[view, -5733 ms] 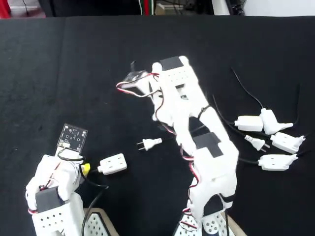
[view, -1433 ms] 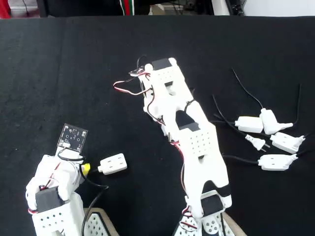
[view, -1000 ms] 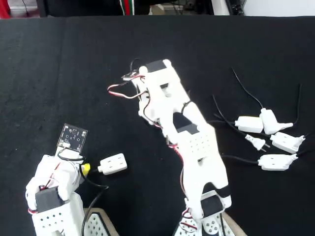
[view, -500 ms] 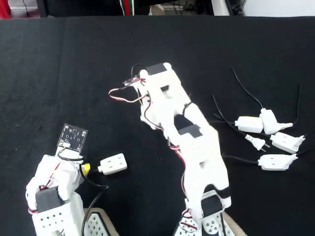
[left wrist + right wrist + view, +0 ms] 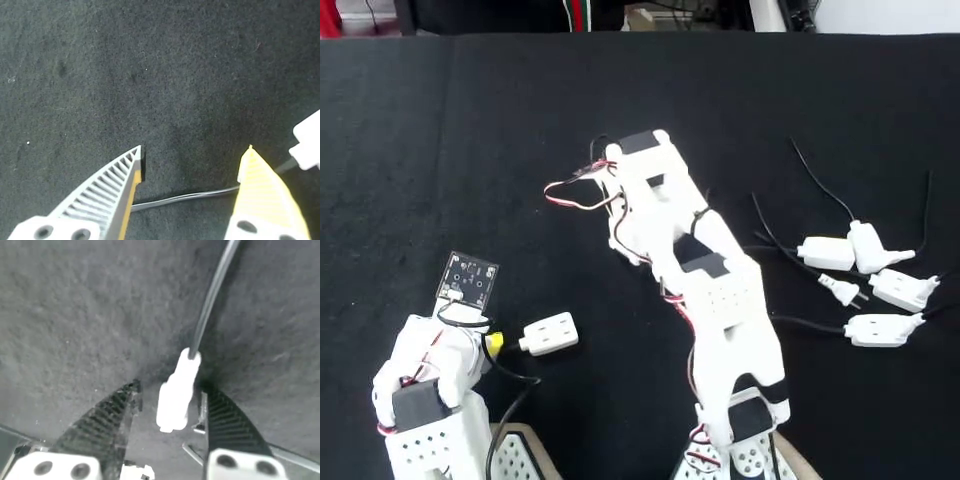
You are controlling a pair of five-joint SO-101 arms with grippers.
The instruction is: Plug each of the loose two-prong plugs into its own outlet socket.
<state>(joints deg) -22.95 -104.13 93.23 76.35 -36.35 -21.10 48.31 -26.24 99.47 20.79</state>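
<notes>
My right gripper [image 5: 167,392] hangs over the black cloth, closing on a white two-prong plug [image 5: 175,400] whose cable [image 5: 212,295] trails away over the cloth. In the high view the right arm [image 5: 655,185] stretches over the table's middle and covers its own gripper and the plug. My left gripper [image 5: 192,150] is open just above the cloth, with a thin black cable [image 5: 185,196] running between its fingers. A white outlet socket [image 5: 550,333] lies right beside the left arm's yellow finger [image 5: 494,344]; its corner [image 5: 306,142] shows in the left wrist view.
Several white sockets [image 5: 825,250] and adapters [image 5: 880,328] with black cables cluster at the right, with a loose two-prong plug [image 5: 842,290] among them. A small dark circuit board [image 5: 472,280] sits by the left arm.
The plug that lay mid-table 5.7 s ago is off that spot. The right arm has swung left over the table's middle, its gripper sinking and closing in the last second. The left arm has kept still.
</notes>
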